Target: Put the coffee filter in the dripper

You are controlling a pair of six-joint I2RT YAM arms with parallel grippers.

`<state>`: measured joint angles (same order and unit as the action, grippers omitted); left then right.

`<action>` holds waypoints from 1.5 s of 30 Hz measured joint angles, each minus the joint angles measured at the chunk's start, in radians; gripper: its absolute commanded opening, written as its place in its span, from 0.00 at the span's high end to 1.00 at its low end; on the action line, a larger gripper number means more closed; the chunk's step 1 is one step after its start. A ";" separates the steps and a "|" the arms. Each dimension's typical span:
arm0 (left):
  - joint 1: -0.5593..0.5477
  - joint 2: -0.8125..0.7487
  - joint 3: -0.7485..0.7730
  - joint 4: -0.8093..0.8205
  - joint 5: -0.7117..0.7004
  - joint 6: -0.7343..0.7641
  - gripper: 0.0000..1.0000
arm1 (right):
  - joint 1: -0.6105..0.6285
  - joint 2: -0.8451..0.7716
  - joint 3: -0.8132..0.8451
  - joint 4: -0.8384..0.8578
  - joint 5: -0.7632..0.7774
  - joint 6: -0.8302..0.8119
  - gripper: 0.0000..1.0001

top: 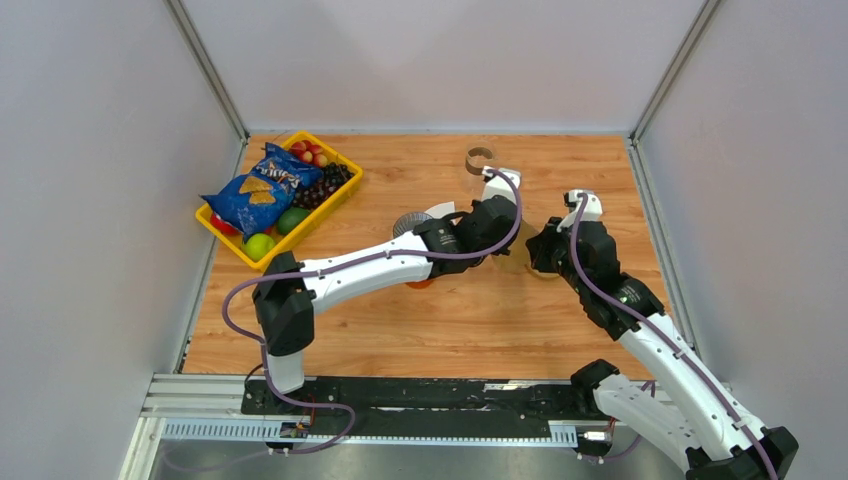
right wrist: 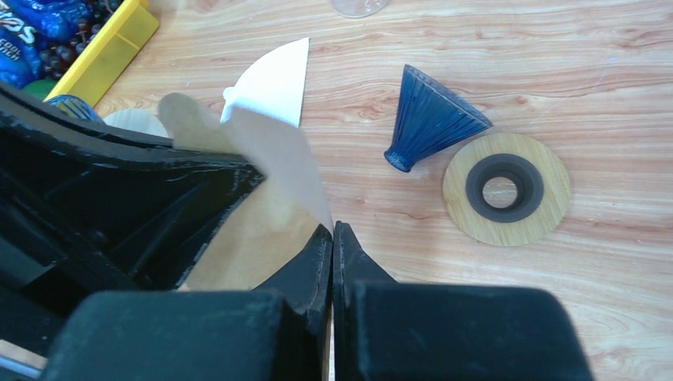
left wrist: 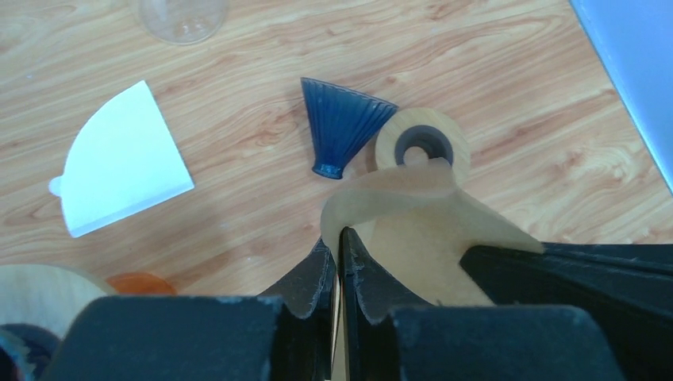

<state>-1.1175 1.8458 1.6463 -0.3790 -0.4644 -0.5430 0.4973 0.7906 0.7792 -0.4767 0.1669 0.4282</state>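
A tan paper coffee filter [left wrist: 428, 238] is held between both grippers above the table; it also shows in the right wrist view [right wrist: 286, 171]. My left gripper [left wrist: 341, 234] is shut on one edge of it. My right gripper [right wrist: 333, 230] is shut on the opposite edge. The blue ribbed dripper cone [left wrist: 343, 127] lies on its side on the table beside a round wooden ring base [left wrist: 423, 143]; both also show in the right wrist view, the cone [right wrist: 432, 119] and the ring [right wrist: 506, 188]. In the top view the two grippers, left [top: 500, 238] and right [top: 538, 250], meet mid-table and hide the cone.
A white folded filter [left wrist: 119, 163] lies flat on the table to the left. A clear glass vessel [left wrist: 182, 16] stands farther back. A yellow basket [top: 345, 190] with a chip bag and fruit sits at the back left. An orange object [left wrist: 139, 283] lies under the left arm.
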 measured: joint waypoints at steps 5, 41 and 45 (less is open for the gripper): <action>0.000 -0.041 -0.050 -0.007 -0.055 0.002 0.91 | 0.000 0.000 0.000 -0.009 0.045 -0.014 1.00; -0.008 -0.209 -0.122 -0.134 0.098 0.211 0.92 | 0.009 0.006 0.082 -0.084 -0.246 -0.183 0.98; -0.005 -0.209 -0.122 -0.133 0.114 0.200 0.94 | 0.009 -0.005 0.086 -0.061 -0.317 -0.156 0.88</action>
<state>-1.1225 1.6367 1.5242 -0.5117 -0.3508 -0.3428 0.5060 0.7853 0.8654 -0.5377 -0.1501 0.2718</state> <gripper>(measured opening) 0.080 0.054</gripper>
